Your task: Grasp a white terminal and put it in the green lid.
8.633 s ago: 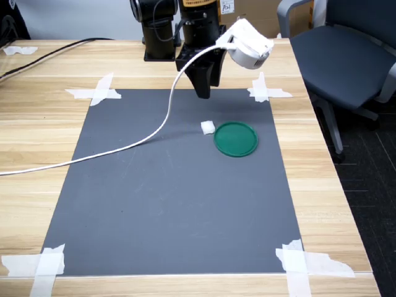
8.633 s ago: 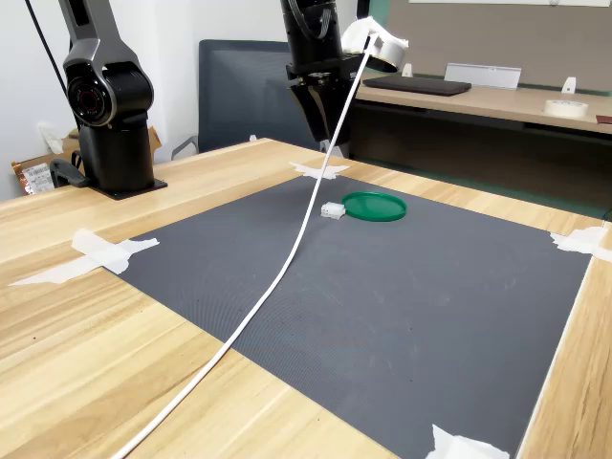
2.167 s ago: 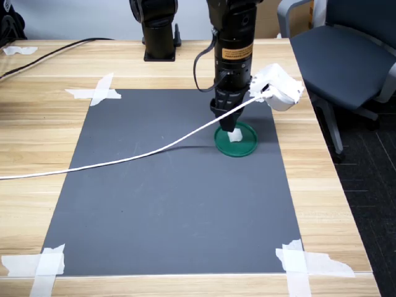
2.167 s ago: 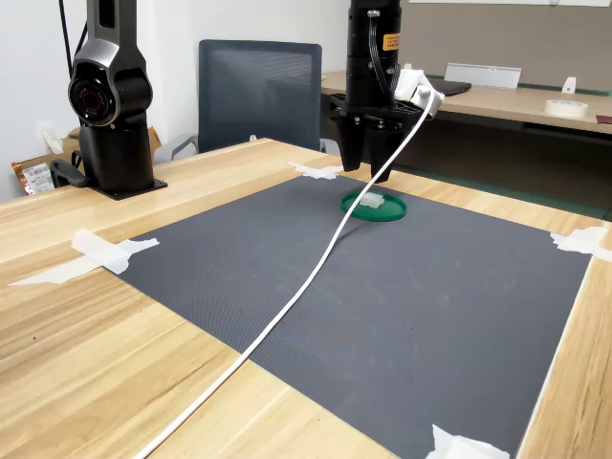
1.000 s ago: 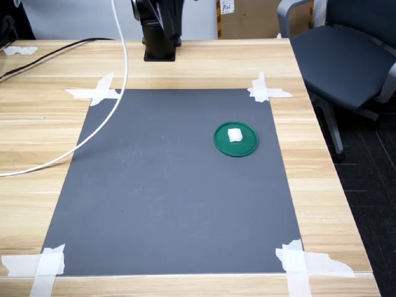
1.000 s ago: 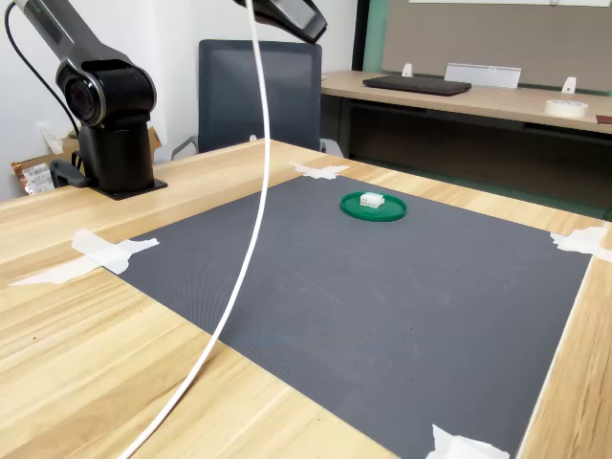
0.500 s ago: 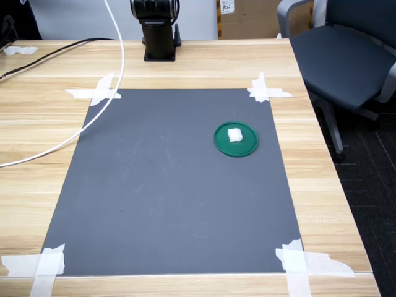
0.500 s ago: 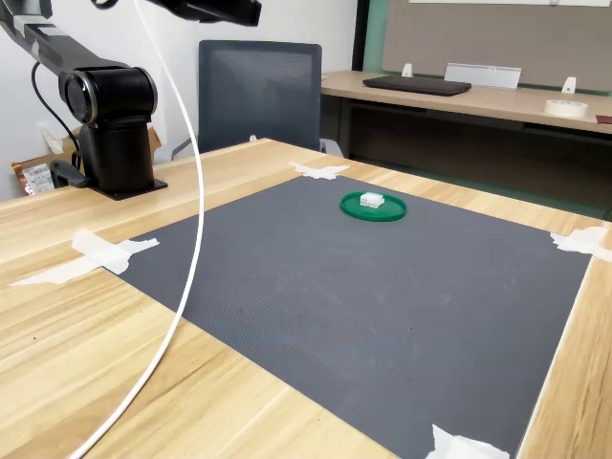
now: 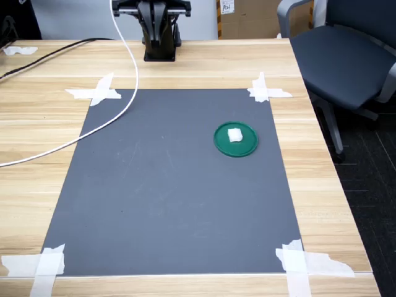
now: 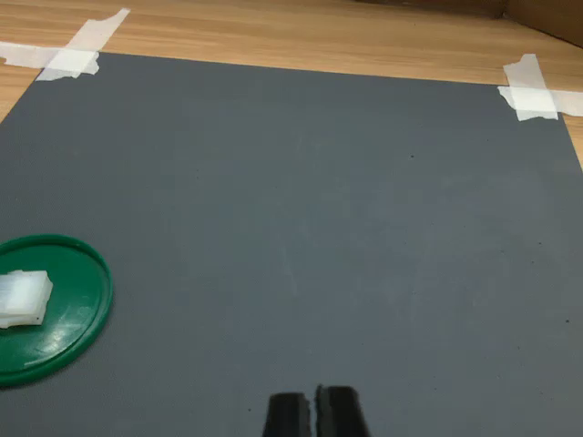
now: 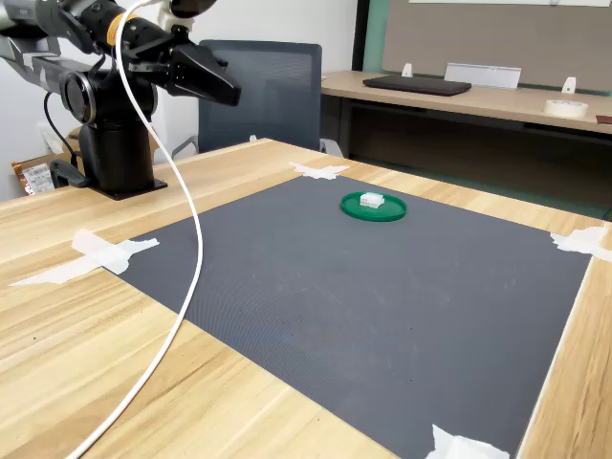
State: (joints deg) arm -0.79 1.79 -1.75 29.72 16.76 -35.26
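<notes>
Setting: office room; light wooden desk carrying a dark grey mat, taped at its four corners with white tape strips.
Background: grey office chair at the first exterior view's right; second desk with a flat dark item and a tape roll behind, in the second exterior view.
Green lid: flat on the mat, toward the first exterior view's right and nearer the far edge; also seen in the second exterior view and the wrist view.
White terminal: resting inside the green lid, slightly off centre; confirmed in the second exterior view and at the frame edge in the wrist view.
Arm base: black, standing on the desk at the far edge, beyond the mat.
Gripper: raised, well apart from lid and terminal, pointing over bare mat; dark shape in the second exterior view.
Jaws: together, only a hairline gap between the tips in the wrist view; holding nothing.
Cable: white, hanging from the arm and trailing over the mat corner and desk toward the first exterior view's left.
Writing: small label on a cardboard box behind the desk, too small to read.
</notes>
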